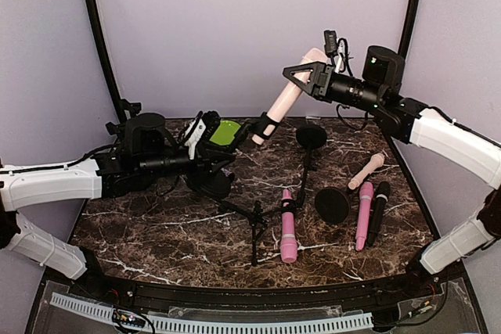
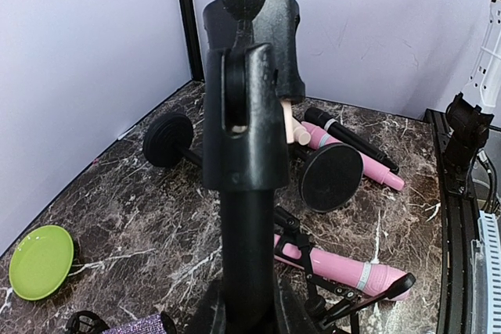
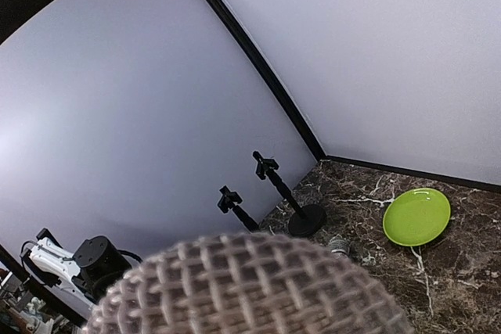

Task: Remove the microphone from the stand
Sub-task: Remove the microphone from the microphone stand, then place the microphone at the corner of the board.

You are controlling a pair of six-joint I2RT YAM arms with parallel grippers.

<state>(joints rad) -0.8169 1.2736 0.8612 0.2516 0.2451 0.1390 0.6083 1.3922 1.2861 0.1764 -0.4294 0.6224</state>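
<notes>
- The mic slants up to the right from the clip. Its tail sits in the clip and its mesh head is high over the table's back edge.
- The right gripper is clamped on the mic's upper end, close to the back wall, with open air beneath.
- The left gripper is clenched on the stand pole, well above the table, left of the middle.
- A green plate lies just behind the left gripper.
- Loose mics, round bases and a fallen stand crowd the middle and right.
- Bare marble shows at the front left.
</notes>
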